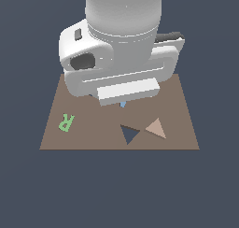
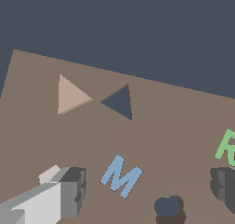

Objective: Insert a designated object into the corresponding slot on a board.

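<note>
While the gripper [image 2: 147, 191] hovers over the board [image 1: 93, 133] with its fingers [image 2: 69, 191] spread wide and holding nothing, the triangle [image 1: 156, 128] lies flat on the board just beside the slot [image 1: 129, 134], their tips nearly touching. A blue M [image 2: 120, 175] lies between the fingers in the wrist view, and a green R [image 1: 66, 122] sits toward the exterior view's left. A whitish piece [image 2: 49, 174] peeks out behind one finger, and a dark rounded hole [image 2: 169, 208] shows near the M.

The arm [image 1: 123, 40] hides most of the blue M [image 1: 123, 104]; the green R [image 2: 228, 147] is cut off.
</note>
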`<state>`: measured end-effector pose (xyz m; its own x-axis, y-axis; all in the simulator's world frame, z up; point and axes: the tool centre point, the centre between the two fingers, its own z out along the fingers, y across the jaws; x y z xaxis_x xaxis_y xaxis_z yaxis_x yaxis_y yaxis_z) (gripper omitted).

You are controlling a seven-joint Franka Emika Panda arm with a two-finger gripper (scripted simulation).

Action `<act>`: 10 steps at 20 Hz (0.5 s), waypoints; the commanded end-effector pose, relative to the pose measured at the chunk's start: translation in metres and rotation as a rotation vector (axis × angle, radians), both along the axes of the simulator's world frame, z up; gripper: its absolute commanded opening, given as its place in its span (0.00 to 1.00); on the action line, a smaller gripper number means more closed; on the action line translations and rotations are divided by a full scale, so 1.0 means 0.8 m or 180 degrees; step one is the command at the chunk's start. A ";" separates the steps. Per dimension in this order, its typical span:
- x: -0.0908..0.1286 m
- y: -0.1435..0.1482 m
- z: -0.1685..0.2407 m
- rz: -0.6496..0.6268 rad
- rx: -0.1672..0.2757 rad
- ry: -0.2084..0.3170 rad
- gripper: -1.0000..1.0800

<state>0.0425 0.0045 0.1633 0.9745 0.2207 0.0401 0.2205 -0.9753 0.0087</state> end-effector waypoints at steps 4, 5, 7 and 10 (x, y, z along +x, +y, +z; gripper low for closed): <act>0.022 0.025 -0.030 0.0604 -0.0007 0.0025 0.96; 0.026 0.031 -0.036 0.0737 -0.0010 0.0030 0.96; 0.034 0.045 -0.050 0.1022 -0.0015 0.0041 0.96; 0.043 0.065 -0.070 0.1432 -0.0022 0.0057 0.96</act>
